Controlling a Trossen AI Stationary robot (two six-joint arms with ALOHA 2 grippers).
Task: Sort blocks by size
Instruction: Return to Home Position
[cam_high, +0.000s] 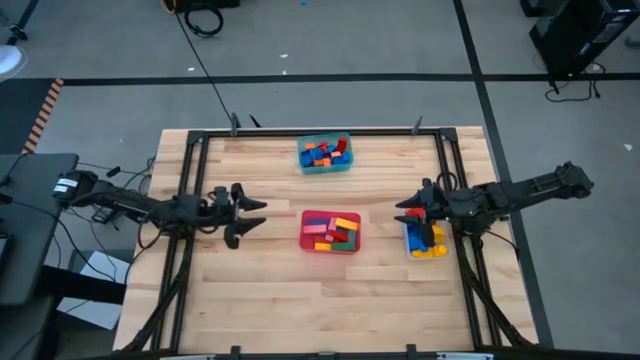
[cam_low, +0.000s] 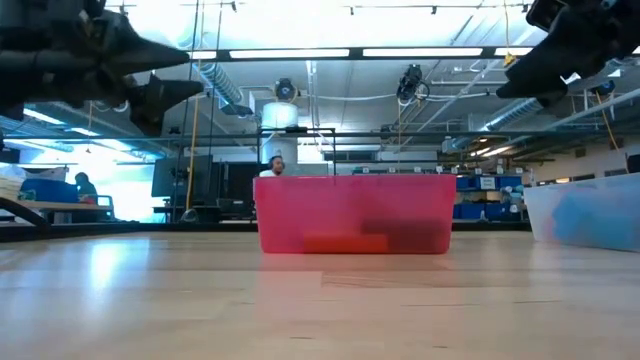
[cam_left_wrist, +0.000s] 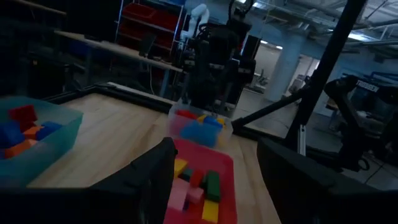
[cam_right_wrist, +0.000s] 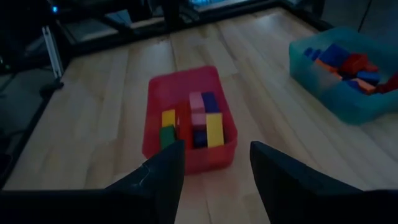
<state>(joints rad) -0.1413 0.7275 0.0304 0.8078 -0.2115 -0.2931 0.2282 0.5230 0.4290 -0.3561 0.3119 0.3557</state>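
The blocks lie in three tubs. A teal tub (cam_high: 325, 154) at the far middle holds blue, red and orange ones. A red tub (cam_high: 330, 231) at the table's centre holds pink, yellow, green and blue ones (cam_right_wrist: 202, 121). A clear tub (cam_high: 426, 243) at the right holds blue, yellow and red ones. My left gripper (cam_high: 255, 217) hangs open above the table left of the red tub, pointing at it, with nothing between its fingers (cam_left_wrist: 155, 177). My right gripper (cam_high: 405, 211) hangs open over the clear tub's left edge, pointing toward the red tub, also empty (cam_right_wrist: 214, 168).
A black frame (cam_high: 320, 133) runs along the table's far edge and down both sides. Bare wood lies in front of the red tub toward the near edge (cam_high: 320, 300). In the low view a person (cam_low: 272, 166) sits in the room far behind the table.
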